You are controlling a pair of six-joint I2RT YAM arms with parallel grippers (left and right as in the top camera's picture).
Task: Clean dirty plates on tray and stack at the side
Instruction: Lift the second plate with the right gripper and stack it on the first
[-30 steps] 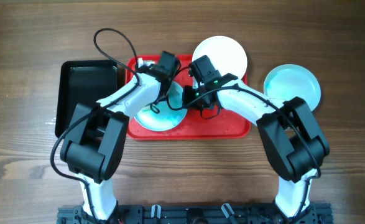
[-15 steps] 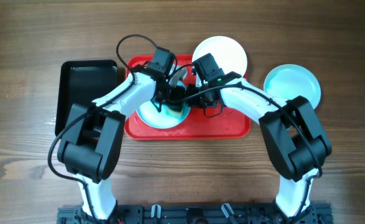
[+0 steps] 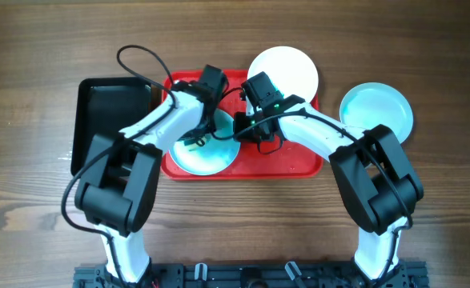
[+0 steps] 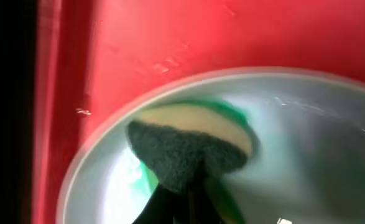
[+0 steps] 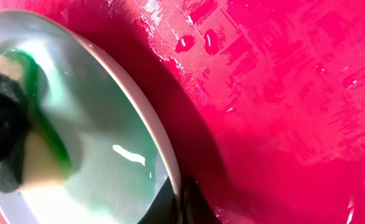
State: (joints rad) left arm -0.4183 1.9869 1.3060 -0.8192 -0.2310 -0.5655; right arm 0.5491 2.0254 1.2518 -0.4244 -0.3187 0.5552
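A mint-blue plate (image 3: 206,152) with green smears lies on the red tray (image 3: 291,160). My left gripper (image 3: 198,132) is shut on a sponge (image 4: 188,146), yellow with a dark scrub face, pressed on the plate's inside (image 4: 306,143). My right gripper (image 3: 243,132) is shut on that plate's rim (image 5: 170,155), one finger inside, one outside. A white plate (image 3: 287,70) rests at the tray's far edge. A second mint-blue plate (image 3: 376,112) lies on the table to the right of the tray.
A smaller black tray (image 3: 106,116) lies on the wooden table just left of the red tray. Water drops sit on the red tray floor (image 5: 281,74). Both arms reach over the red tray.
The left gripper has swept the sponge back and forth across the plate, right then back left. The plate has shifted slightly in the right gripper's hold.
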